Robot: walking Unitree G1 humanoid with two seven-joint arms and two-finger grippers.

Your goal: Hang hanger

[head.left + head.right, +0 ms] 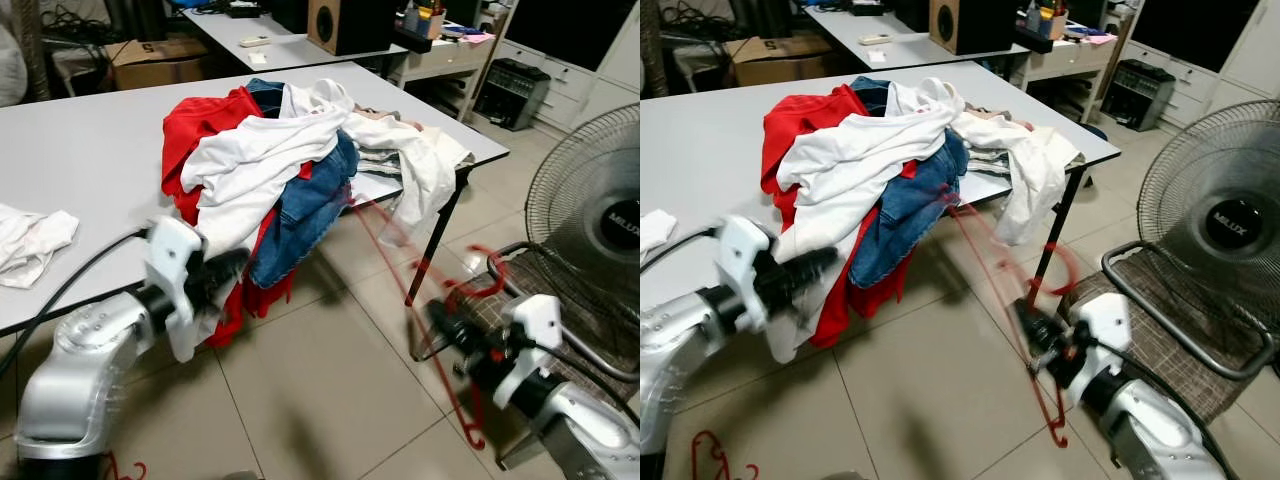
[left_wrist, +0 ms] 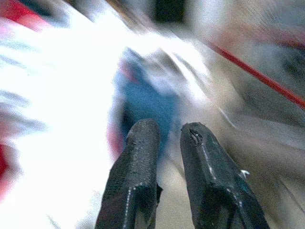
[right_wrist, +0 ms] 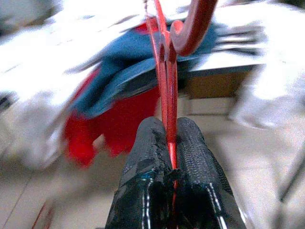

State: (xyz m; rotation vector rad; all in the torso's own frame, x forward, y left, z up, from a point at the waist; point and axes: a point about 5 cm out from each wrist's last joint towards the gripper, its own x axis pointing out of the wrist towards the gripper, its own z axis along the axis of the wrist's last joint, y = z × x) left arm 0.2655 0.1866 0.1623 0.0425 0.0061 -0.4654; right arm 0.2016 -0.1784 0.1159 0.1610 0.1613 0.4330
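- Right gripper [image 3: 167, 143] low over the tiled floor [image 1: 330, 390], in front of the table's near corner. Both black fingers pressed together on a red hanger [image 3: 164, 81]; the wire runs out between the fingertips.
- Hanger: thin red wire, blurred in the head views. From the gripper one side slants up toward the clothes pile [image 1: 300, 160], and the far end reaches the blue denim at the table edge. Cannot tell whether it touches the cloth or is caught in it. Curved hook shows beside the gripper, toward the chair; another red end curls low, just above the floor.
- Left gripper [image 2: 169, 157] raised at the near edge of the table [image 1: 80, 150], pointing at the hanging white and red cloth. Fingers a narrow gap apart, nothing between them. Wrist view badly blurred: white cloth, a patch of blue, and a red line across one corner.
- Clothes pile: heaped on the grey table, spilling over the near edge. Red garment, white shirts, blue jeans, some striped fabric underneath.
- A separate white cloth [image 1: 30, 245] lies on the table, well apart from the pile on the robot's left.
- Fan [image 1: 590, 220] stands on the right; a chair [image 1: 1180, 320] with a woven seat sits just in front of it, near the right arm.
- Second table behind carries a speaker [image 1: 335, 25]; a cardboard box [image 1: 155, 60] sits lower, beside the table.
- Bit of red wire on the floor by the left arm's base.
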